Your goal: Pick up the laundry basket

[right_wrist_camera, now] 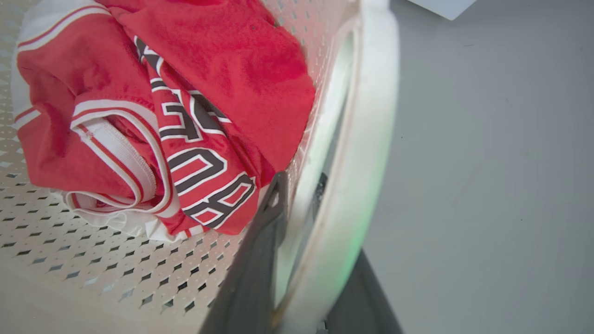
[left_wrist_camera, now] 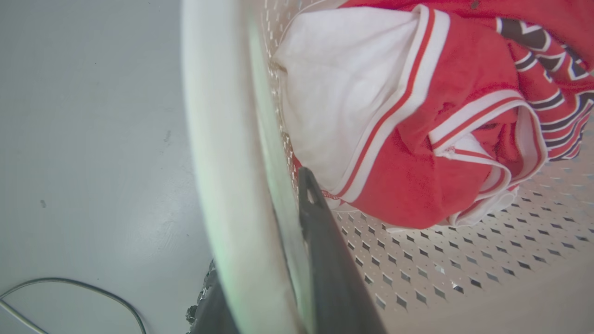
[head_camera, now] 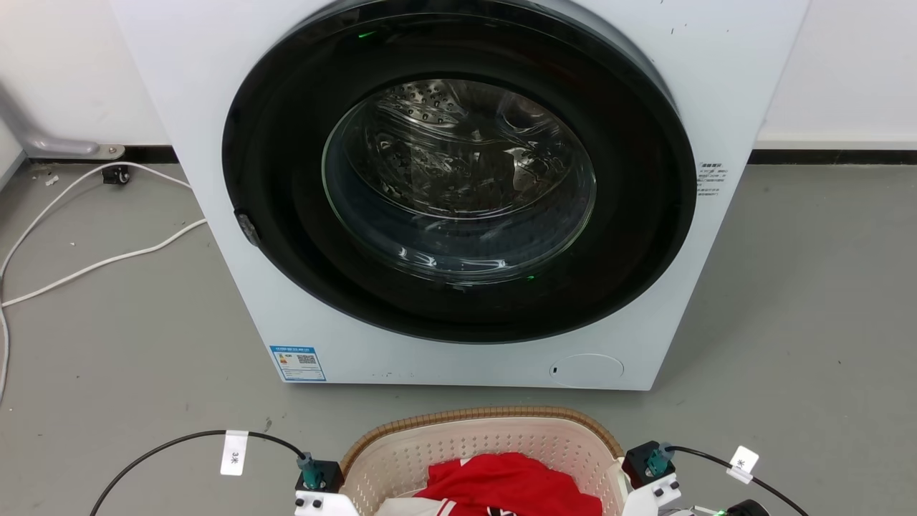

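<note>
At the bottom centre of the head view, the laundry basket [head_camera: 478, 416] was found on the grey floor [head_camera: 107, 344], just before the washing machine [head_camera: 179, 236], with a red garment [head_camera: 505, 481] heaped inside. Its white side handles were each straddled, one dark finger inside the perforated wall and one outside. The left gripper [left_wrist_camera: 260, 232] was closed onto the left handle [left_wrist_camera: 218, 139], and the right gripper [right_wrist_camera: 304, 199] onto the right handle [right_wrist_camera: 366, 139]. Opposite handles were presumably taken so that the load could be raised level and not tipped.

Cream perforated laundry basket [head_camera: 415, 459], red-white jersey [head_camera: 509, 476]
</note>
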{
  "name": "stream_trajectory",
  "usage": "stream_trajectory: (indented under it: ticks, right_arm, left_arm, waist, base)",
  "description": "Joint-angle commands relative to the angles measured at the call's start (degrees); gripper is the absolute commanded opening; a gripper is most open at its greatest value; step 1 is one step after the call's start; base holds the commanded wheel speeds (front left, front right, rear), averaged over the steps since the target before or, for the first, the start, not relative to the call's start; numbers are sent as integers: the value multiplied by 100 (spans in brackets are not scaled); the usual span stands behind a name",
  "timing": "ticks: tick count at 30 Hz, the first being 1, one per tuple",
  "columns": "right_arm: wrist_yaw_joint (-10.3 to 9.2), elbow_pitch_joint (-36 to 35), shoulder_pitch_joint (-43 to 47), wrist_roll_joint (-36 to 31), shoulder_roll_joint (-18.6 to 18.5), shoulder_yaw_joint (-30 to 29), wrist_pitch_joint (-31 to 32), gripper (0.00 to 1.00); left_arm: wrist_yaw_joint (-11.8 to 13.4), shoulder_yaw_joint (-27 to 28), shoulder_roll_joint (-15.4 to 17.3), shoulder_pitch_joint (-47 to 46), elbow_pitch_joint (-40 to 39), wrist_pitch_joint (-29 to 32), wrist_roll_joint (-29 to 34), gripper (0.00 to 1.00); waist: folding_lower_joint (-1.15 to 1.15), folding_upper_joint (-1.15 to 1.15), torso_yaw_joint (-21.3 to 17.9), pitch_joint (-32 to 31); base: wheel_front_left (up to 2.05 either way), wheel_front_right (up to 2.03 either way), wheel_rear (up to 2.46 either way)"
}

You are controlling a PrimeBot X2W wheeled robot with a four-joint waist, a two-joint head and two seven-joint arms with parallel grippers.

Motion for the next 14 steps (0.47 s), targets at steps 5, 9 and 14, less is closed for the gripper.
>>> stream_trajectory:
  ticks: [5, 9, 14]
  right_arm:
    - [20, -3, -117, 39, 47, 83, -24, 0]
    - [20, 2, -118, 83, 44, 118, -21, 0]
    - [20, 9, -123, 136, 38, 174, -38, 0]
  left_arm:
    - [-60, -84, -11, -122, -24, -51, -42, 0]
    - [-60, -131, -13, -131, -20, -42, -96, 0]
    - [-60, -208, -16, -148, -3, -70, -182, 0]
  waist:
    - [0, 0, -3, 9]
    - [0, 0, -2, 9]
    - [0, 0, 1, 9]
  base:
    - [0, 0, 0]
    - [0, 0, 0]
    - [0, 0, 0]
